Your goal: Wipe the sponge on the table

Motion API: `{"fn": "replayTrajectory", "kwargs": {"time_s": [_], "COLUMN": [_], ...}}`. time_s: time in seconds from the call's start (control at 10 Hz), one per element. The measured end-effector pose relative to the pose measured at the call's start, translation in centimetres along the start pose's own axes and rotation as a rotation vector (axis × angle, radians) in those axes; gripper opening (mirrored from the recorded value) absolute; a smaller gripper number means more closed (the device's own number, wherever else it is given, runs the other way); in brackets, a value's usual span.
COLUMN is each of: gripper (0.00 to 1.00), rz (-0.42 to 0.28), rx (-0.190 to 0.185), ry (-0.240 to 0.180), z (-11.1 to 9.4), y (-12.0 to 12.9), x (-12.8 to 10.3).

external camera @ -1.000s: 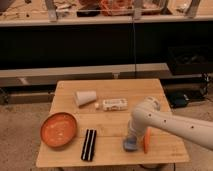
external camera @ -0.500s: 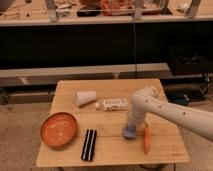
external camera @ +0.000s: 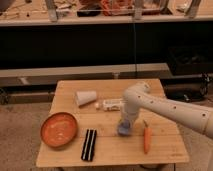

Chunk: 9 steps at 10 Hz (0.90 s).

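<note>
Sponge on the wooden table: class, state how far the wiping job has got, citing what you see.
Done: the gripper is down on the sponge, which lies flat on the table beside the carrot. In hand: a stroke, the sponge having slid back from the front edge in the last second. Left: probably more strokes; no wiped trace shows.

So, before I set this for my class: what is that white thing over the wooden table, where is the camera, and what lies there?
It is a robot's arm, reaching in from the picture's right edge. At its end is the gripper, the part that grasps, lowered onto a blue-grey sponge on the light-wood table. One camera looks down at the table from the front; where it is mounted cannot be seen. Also on the table: an orange bowl, a black ribbed block, a white cup on its side, a white packet, and a carrot beside the sponge.
</note>
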Motion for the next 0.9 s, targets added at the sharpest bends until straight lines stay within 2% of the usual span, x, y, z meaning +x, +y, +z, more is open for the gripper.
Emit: {"fn": "replayTrajectory", "kwargs": {"time_s": [0.3, 0.5, 0.7, 0.9], "gripper": [0.07, 0.07, 0.07, 0.07], "rz": [-0.061, -0.088, -0.135, -0.192], "rx": [-0.026, -0.046, -0.050, -0.055], "ry": [0.002, -0.004, -0.013, -0.026], "z": [1.0, 1.5, 1.8, 2.0], "y": [-3.4, -4.1, -4.9, -4.8], "x": [-1.4, -1.9, -3.7, -6.8]}}
